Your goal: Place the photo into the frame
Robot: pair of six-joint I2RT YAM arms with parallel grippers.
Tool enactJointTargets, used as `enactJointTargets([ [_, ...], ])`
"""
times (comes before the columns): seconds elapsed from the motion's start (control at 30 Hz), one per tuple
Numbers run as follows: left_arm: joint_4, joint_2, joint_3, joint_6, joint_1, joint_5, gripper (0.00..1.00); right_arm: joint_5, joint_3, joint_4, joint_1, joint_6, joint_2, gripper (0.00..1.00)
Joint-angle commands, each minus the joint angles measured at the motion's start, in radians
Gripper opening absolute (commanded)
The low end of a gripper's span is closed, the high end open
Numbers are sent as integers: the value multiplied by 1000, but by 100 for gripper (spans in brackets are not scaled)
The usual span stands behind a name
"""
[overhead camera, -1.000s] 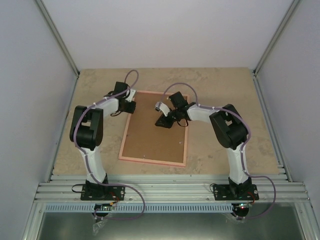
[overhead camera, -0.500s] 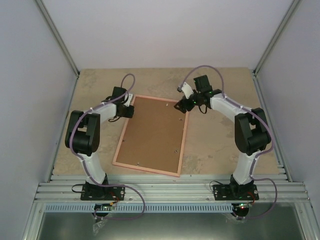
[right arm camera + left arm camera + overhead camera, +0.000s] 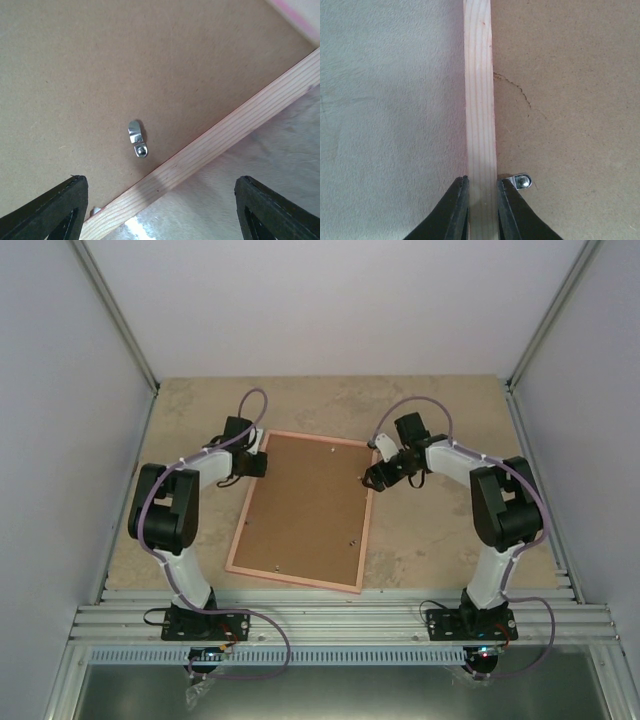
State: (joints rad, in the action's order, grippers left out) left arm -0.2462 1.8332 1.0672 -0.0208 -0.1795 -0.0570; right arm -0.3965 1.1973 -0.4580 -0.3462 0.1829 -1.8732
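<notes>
The frame is pinched between left gripper jaws; right gripper gapes empty. Centre the clip between its jaws first.

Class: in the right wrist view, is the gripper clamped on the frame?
No, the right gripper is wide open above the frame.

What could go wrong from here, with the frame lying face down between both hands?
1. The left hand pinches only the thin wooden rail of the frame; a pull there may slide or twist the whole frame.
2. The right hand hangs open over a small flat clip; a finger may miss it and scrape the backing board.
3. No photo shows, so its seating cannot be checked.
</notes>
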Motion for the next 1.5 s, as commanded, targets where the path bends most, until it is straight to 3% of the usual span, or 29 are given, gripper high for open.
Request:
enactJointTargets([
  [0.0,-27,-19,-31,-37,1,19,19,2,-8,-3,-16,-38,-41,81],
  [0.57,-57,-103,-102,-27,-28,-28,40,104,131,26,-20,-69,-195,65],
  [0.73,-61,-125,-108,-33,-30,-22,52,23,125,-4,-25,-58,-179,72],
  [0.97,-57,-111,-106,-41,-32,-54,53,16,153,-37,-44,-54,-176,84],
  [1.13,-51,-116,-113,-41,-37,-57,53,115,177,-33,-75,-41,-211,82],
  [1.47,-43,-131,-121,-41,-46,-67,53,167,219,-33,-59,-60,-254,58],
])
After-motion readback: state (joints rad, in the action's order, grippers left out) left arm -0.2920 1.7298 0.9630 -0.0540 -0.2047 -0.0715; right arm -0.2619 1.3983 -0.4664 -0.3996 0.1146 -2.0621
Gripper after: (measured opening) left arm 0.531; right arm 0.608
